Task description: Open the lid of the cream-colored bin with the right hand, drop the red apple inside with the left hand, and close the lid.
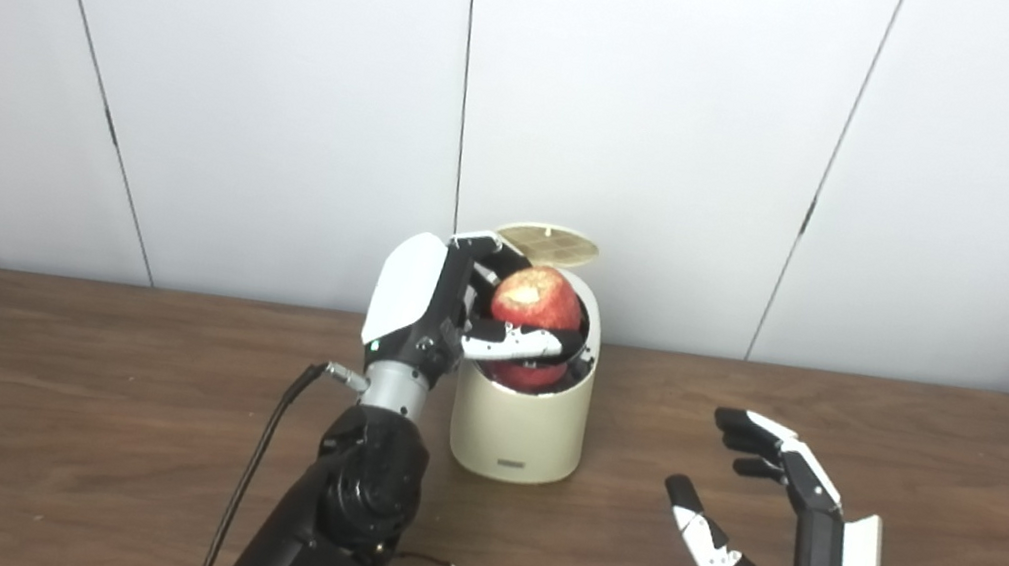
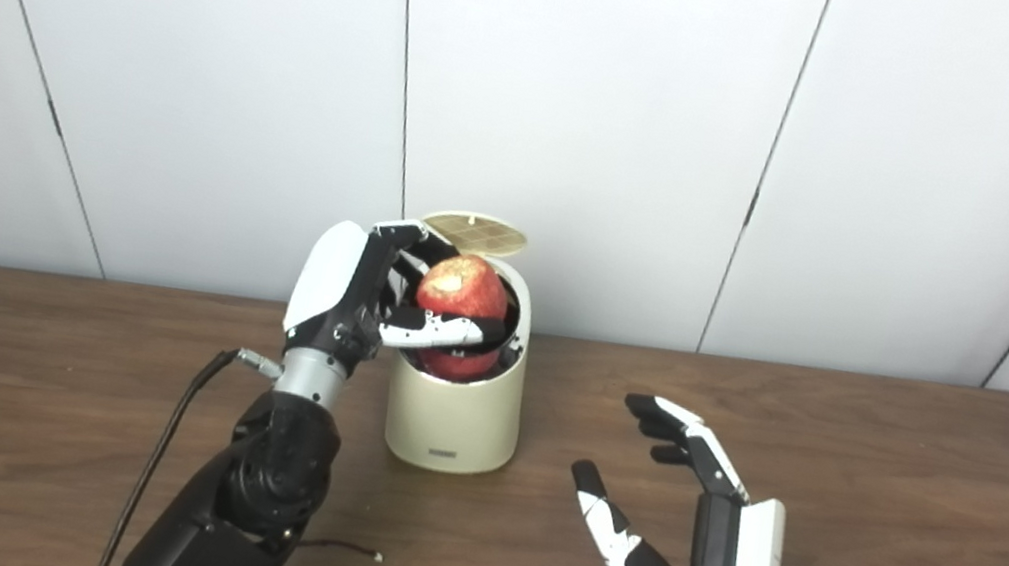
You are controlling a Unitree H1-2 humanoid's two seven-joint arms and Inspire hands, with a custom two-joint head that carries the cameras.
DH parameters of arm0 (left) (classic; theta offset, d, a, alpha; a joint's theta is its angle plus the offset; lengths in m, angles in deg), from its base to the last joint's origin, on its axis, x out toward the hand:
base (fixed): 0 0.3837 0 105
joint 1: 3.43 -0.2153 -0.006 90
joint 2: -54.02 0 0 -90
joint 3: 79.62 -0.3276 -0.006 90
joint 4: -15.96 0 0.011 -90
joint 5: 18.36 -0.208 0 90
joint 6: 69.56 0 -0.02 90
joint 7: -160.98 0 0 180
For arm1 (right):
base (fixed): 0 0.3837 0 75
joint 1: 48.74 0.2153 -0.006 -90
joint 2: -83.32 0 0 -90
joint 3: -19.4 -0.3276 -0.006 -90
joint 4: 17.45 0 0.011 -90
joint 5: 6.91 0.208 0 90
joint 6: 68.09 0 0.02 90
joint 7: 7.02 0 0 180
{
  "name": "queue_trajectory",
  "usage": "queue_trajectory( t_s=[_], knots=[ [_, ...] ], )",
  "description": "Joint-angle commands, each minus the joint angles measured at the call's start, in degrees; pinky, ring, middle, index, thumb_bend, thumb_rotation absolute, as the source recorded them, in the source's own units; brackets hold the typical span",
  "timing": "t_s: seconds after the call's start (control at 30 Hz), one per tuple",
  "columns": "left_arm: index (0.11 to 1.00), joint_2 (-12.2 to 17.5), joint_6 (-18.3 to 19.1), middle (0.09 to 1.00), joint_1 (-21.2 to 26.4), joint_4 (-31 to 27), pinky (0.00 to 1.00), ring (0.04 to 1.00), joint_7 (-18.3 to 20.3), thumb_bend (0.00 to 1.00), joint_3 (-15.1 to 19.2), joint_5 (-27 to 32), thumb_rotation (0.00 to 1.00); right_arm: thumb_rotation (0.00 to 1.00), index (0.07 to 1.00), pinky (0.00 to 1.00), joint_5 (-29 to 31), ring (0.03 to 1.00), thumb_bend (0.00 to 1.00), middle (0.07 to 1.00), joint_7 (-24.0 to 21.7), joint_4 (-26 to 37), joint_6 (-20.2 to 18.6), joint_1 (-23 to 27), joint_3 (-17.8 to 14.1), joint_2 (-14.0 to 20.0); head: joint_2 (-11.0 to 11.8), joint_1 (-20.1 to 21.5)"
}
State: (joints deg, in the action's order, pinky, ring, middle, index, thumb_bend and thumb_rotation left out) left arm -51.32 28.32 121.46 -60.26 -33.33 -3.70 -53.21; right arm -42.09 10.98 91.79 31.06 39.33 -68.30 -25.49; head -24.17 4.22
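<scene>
Right hand (image 1: 786,550) hovered nearest, fingers spread and empty, over the dark wooden table (image 1: 934,513). Farther back, left hand (image 1: 429,312) clasped the red apple (image 1: 537,303) in the cream-colored bin's (image 1: 520,427) mouth, lid (image 1: 549,244) raised. White wall panels (image 1: 651,124) stood behind.

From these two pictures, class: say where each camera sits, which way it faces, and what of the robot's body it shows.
Left eye view: on the head, looking forward and down at the table; both arms enter from below.
Right eye view: beside it, slightly rightward, so the bin sits further left.
Shared: the left hand holding the red apple over the bin, lid raised; the right hand open.
</scene>
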Motion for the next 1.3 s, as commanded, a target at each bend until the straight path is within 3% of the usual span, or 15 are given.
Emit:
queue_trajectory(
  t_s=[0.0,0.23,0.47,0.73,0.93,1.0,1.03,1.1,1.27],
  knots=[
    [0.601,0.1,-1.5,0.614,3.2,-0.9,0.51,0.605,-0.8,0.98,-0.3,-1.2,0.15,0.27,0.672,0.58,-0.3,0.667,0.27,0.682,0.8,1.4,1.8,1.1,0.2,-0.2,-0.1,0.0],
    [0.636,0.2,1.2,0.640,2.8,-2.0,0.54,0.641,1.8,1.00,-0.5,-1.6,0.22,0.32,0.675,0.59,-0.4,0.670,0.27,0.690,0.5,1.4,1.2,1.0,0.2,-0.2,-0.1,0.0],
    [0.667,0.1,2.1,0.670,2.5,-2.8,0.58,0.678,2.4,1.00,-0.7,-1.7,0.23,0.28,0.671,0.58,-0.6,0.666,0.27,0.685,0.7,1.1,1.8,1.0,0.2,0.1,-0.1,-0.2],
    [0.674,0.2,3.0,0.681,2.0,-4.1,0.60,0.692,3.3,1.00,-0.7,-1.9,0.23,0.32,0.671,0.58,-0.5,0.667,0.28,0.686,0.7,1.1,1.8,1.0,0.2,0.2,-0.2,-0.2],
    [0.612,-0.7,-0.1,0.614,1.2,-4.8,0.51,0.593,2.1,1.00,1.2,1.7,0.16,0.31,0.674,0.59,-0.6,0.670,0.28,0.689,0.6,1.0,1.6,0.9,0.2,0.2,-0.2,-0.3],
    [0.565,-2.1,-2.2,0.563,0.4,-6.2,0.50,0.554,2.0,0.95,3.2,6.0,0.05,0.31,0.673,0.59,-0.6,0.668,0.28,0.688,0.7,0.8,1.7,1.0,0.2,0.3,-0.2,-0.3],
    [0.528,-3.0,-3.6,0.547,0.0,-6.9,0.50,0.543,2.3,0.74,4.5,9.2,0.05,0.30,0.673,0.59,-0.6,0.668,0.28,0.688,0.7,0.8,1.7,1.0,0.2,0.3,-0.2,-0.3],
    [0.504,-4.6,-5.0,0.495,-0.7,-8.0,0.45,0.500,3.0,0.57,7.0,14.7,0.01,0.29,0.674,0.59,-0.6,0.668,0.28,0.689,0.8,0.6,1.8,1.0,0.2,0.3,-0.2,-0.3],
    [0.467,-7.3,-3.6,0.493,-1.5,-11.3,0.41,0.479,3.8,0.50,11.7,23.2,0.00,0.29,0.672,0.59,-0.2,0.666,0.29,0.687,1.2,-0.1,2.3,1.1,0.0,0.4,-0.1,-0.5]
  ],
)
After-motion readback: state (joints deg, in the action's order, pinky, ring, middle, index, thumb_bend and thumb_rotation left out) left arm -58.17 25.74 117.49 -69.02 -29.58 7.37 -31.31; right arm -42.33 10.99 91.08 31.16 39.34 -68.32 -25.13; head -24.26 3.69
